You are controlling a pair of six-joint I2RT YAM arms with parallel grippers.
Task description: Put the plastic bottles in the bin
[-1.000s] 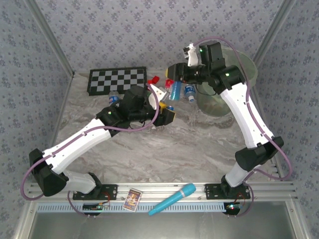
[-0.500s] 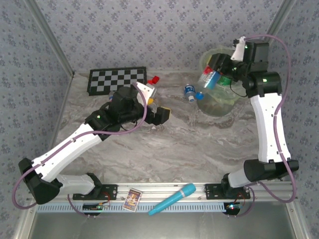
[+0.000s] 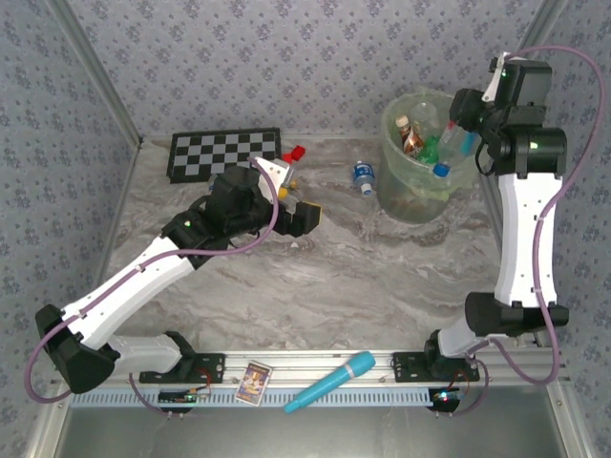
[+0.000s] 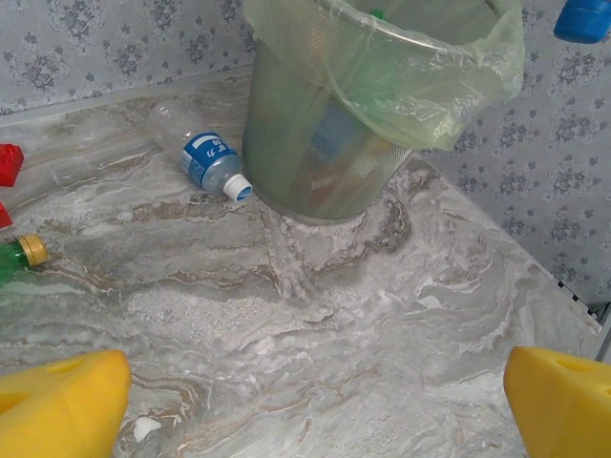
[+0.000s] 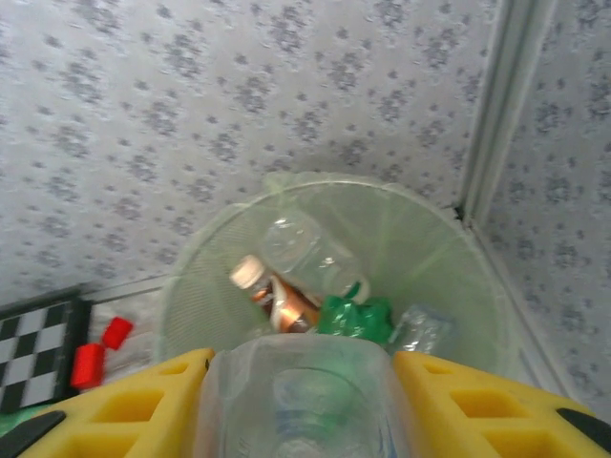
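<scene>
My right gripper (image 3: 465, 134) is shut on a clear plastic bottle (image 3: 453, 148) (image 5: 298, 405), holding it tilted over the bin (image 3: 406, 196), blue cap (image 4: 582, 19) pointing down. The pale green bin (image 5: 434, 253) holds several bottles, among them a brown-orange one with a white cap (image 5: 277, 298), a clear one (image 5: 305, 246) and a green one (image 5: 355, 317). Another clear bottle with a blue label (image 3: 363, 176) (image 4: 205, 157) lies on the table left of the bin (image 4: 305, 162). A green bottle with a yellow cap (image 4: 14, 256) lies further left. My left gripper (image 3: 298, 216) (image 4: 310, 410) hovers open over bare marble.
A red block (image 3: 294, 153) (image 4: 10, 162) and a checkerboard (image 3: 224, 153) sit at the back left. A turquoise microphone-shaped object (image 3: 329, 382) and a small card (image 3: 253, 380) lie on the front rail. Patterned walls close in the table's back and sides.
My right arm swung right and up, carrying the clear bottle from over the table to above the bin. My left gripper opened wide and drew back slightly to the left.
</scene>
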